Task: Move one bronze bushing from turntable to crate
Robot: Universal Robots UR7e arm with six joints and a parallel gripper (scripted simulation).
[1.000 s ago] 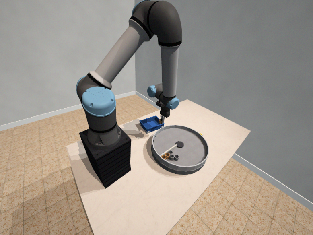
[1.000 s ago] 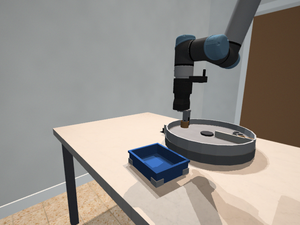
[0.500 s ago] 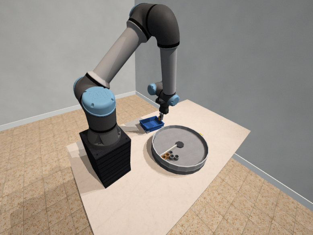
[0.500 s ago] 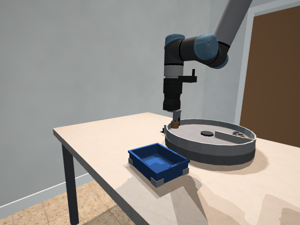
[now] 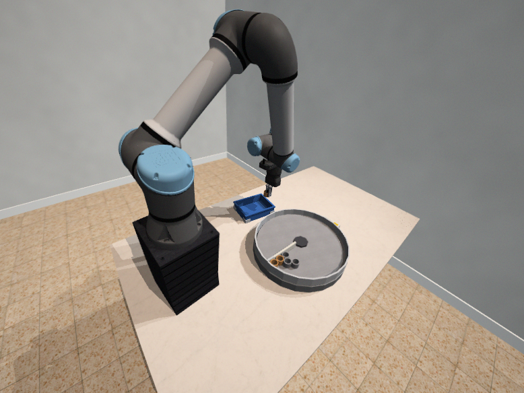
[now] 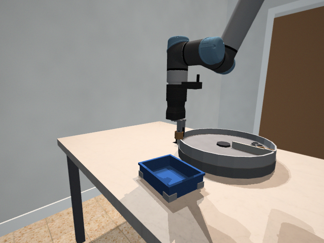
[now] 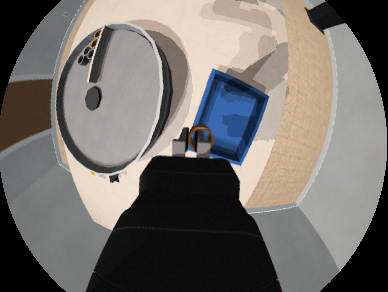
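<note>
My gripper is shut on a bronze bushing and holds it in the air, just outside the turntable's rim on the crate's side. In the wrist view the bronze bushing shows as a ring between the fingers, over the near edge of the blue crate. The blue crate is empty. The grey turntable holds two bronze bushings and several grey bushings in a cluster beside a white bar.
A black hub sits at the turntable's middle. The arm's black base block stands at the table's left edge. The turntable's raised rim is close beside the crate.
</note>
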